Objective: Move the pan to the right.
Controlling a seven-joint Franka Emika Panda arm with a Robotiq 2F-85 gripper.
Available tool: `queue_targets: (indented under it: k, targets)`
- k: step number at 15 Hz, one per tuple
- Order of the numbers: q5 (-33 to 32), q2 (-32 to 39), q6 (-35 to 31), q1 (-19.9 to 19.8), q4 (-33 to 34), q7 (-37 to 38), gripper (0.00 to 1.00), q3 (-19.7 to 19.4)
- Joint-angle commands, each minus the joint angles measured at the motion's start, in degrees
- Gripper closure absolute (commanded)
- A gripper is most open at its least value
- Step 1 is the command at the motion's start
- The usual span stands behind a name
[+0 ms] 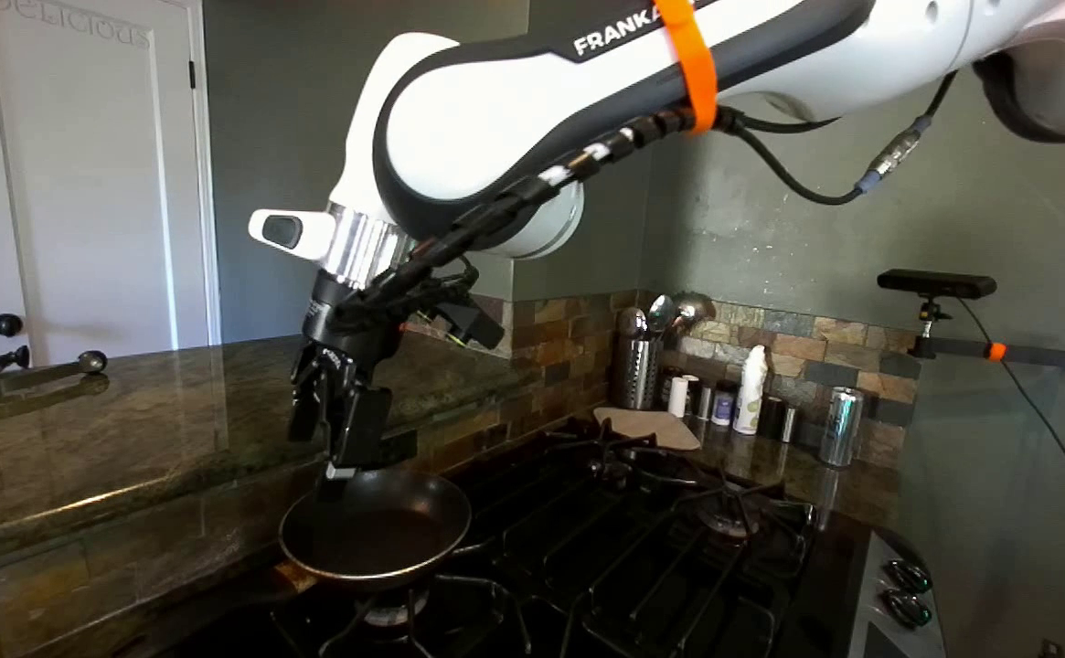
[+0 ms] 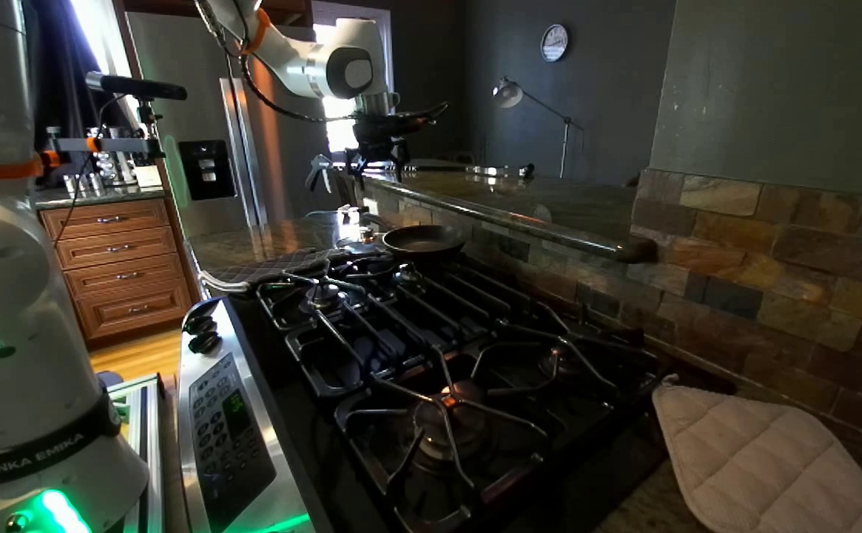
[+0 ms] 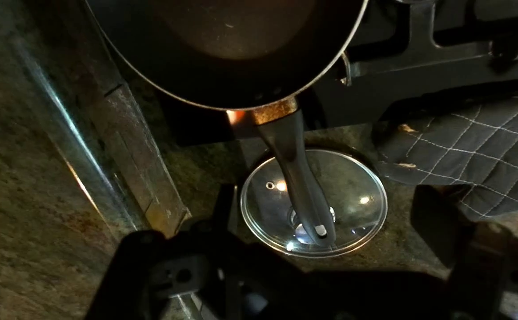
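Note:
The pan [image 1: 386, 539], round and dark with a brownish inside, rests on a burner grate at one end of the stove, beside the raised counter ledge. It also shows in an exterior view [image 2: 423, 240] and at the top of the wrist view [image 3: 236, 66]. Its dark handle [image 3: 294, 164] points off the stove, over a glass lid [image 3: 356, 191]. My gripper [image 3: 332, 215] is open and empty, its fingers on either side of the handle's far end in the wrist view, not touching it. The gripper [image 1: 326, 448] hangs above the pan's handle side; it also shows from an exterior view [image 2: 380, 166].
The raised counter ledge [image 1: 130, 429] runs along the stove's back. A dark quilted cloth [image 3: 472, 142] lies near the handle. Stove grates [image 2: 445, 400] stretch away from the pan. A pale pot holder [image 2: 771, 459] and a utensil canister [image 1: 637, 370] are at the far end.

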State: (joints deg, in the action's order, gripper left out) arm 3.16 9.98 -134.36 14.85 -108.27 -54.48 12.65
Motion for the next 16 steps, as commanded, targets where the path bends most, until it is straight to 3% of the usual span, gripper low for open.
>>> queue_targets:
  k: [1,5,10,13,14,16]
  targets:
    - [1.2,6.51,5.49,-1.88,7.96,-6.26,0.0,2.14]
    - [3.89,11.78,13.91,-2.84,15.64,-9.57,0.0,4.0]
    - [2.75,16.66,22.99,-1.24,23.05,-6.5,0.0,4.37]
    - [-2.6,18.24,19.6,0.81,23.57,-5.34,0.0,3.17]
    - [0.19,16.16,20.44,-0.93,21.65,-6.95,0.0,4.2]
    - [-0.13,16.61,20.33,-0.83,21.82,-6.81,0.0,4.25]
